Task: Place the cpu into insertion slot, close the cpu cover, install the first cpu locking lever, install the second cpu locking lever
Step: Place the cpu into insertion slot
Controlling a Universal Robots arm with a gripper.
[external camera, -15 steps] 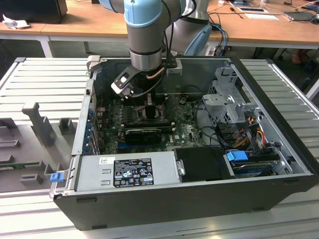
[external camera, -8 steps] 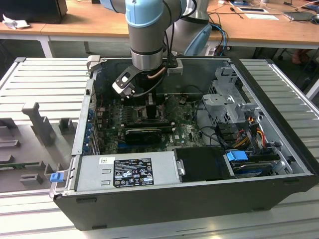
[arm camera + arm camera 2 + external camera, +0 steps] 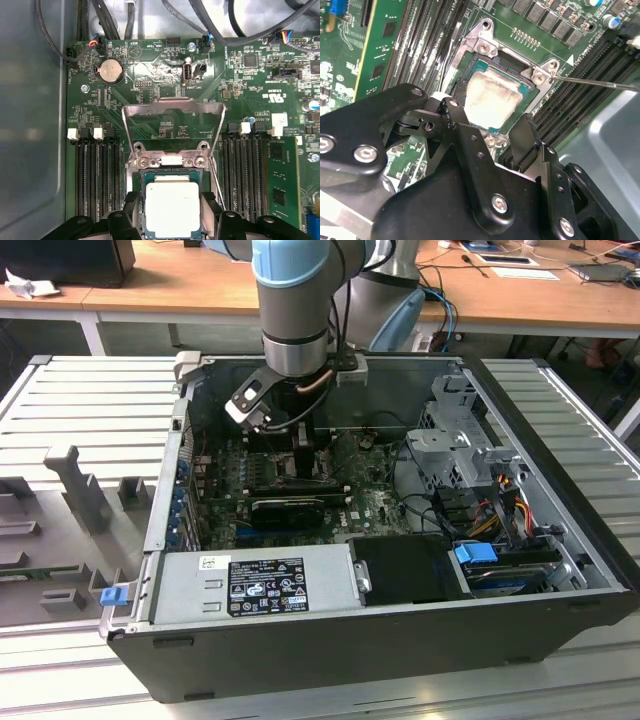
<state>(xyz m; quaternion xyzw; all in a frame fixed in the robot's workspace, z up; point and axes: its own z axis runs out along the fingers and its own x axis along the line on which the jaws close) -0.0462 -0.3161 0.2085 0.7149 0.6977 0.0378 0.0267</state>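
1. The cpu (image 3: 172, 210) lies flat in the insertion slot (image 3: 172, 173), pale top up and edges square with the socket. In both wrist views it looks seated, so I judge the first step done or very nearly so.
2. The gripper (image 3: 173, 200) straddles the cpu, low inside the open computer case (image 3: 400, 640). It stands open over the chip and does not clamp it.
3. The cpu cover (image 3: 172, 103) stands tipped up on its hinge, clear of the slot, with the motherboard (image 3: 150, 65) showing through its window. Closing the cover is not yet done.
4. A thin locking lever (image 3: 595, 82) juts out free beside the socket and is not hooked down. By my judgement both lever steps are left to do.
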